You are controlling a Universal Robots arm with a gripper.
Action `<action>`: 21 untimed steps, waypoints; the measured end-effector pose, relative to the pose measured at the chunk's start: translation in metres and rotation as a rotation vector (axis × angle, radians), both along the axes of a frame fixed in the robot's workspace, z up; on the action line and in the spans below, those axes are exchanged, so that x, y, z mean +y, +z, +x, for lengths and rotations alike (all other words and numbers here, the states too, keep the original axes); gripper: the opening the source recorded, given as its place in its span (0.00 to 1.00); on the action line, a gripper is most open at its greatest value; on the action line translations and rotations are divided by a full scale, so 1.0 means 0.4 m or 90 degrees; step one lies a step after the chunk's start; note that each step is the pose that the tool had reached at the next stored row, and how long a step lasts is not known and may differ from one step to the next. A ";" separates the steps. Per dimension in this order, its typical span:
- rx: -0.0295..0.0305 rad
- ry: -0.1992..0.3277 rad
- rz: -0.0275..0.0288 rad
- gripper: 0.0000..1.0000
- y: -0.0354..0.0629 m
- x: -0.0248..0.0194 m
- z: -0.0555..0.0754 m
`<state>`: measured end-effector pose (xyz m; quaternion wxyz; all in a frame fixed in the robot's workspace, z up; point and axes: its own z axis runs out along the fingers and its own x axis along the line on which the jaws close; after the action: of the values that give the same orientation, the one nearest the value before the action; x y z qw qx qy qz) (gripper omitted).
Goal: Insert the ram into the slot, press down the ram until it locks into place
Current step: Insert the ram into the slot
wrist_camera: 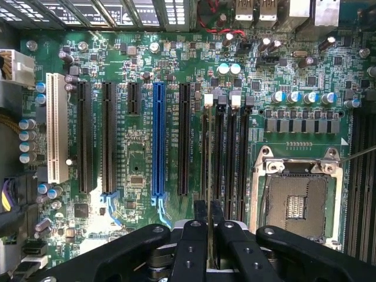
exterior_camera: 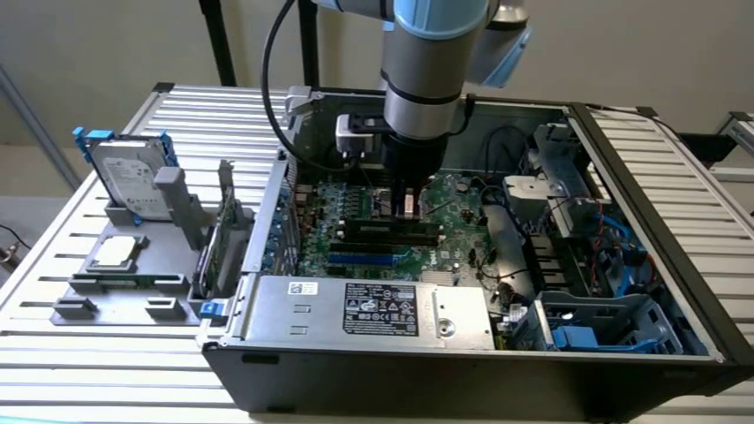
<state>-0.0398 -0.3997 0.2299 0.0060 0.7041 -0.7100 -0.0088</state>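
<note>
One arm (exterior_camera: 430,62), one pincer (wrist_camera: 209,208), two rams (wrist_camera: 210,244). One open case (exterior_camera: 471,375) on one slatted desk (exterior_camera: 106,371), with one green board (wrist_camera: 141,170) inside. On the board, four long memory sockets (wrist_camera: 231,153) side by side, two with white end clips and two with black. Also one blue strip (wrist_camera: 158,138), one white connector (wrist_camera: 57,126) and one CPU socket (wrist_camera: 296,202). On the desk at the exterior view's left, one grey holder (exterior_camera: 124,287) with one drive (exterior_camera: 127,177) standing upright in it. At the near side of the case, one silver box (exterior_camera: 365,305) with a label.

Hangs straight down from above, wrist vertical, and reaches into the middle of the case, over the board. Points the pincer down at the memory sockets. Two black fingers (wrist_camera: 192,247), clenched on one ram, one on each flat face. Holds the ram edge-on, its length running along the slot (wrist_camera: 205,135), the white-clipped outermost of the four, on the side away from the CPU socket. Directly in line with that slot; cannot tell whether seated in it, touching it or just above it.
</note>
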 end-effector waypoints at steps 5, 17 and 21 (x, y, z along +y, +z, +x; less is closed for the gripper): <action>0.0000 -0.002 0.0000 0.13 -0.003 0.000 0.000; 0.0000 -0.005 -0.0011 0.13 -0.011 0.000 0.000; 0.0000 -0.005 -0.0014 0.13 -0.013 0.000 0.000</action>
<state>-0.0399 -0.3997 0.2247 0.0067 0.7012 -0.7129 -0.0080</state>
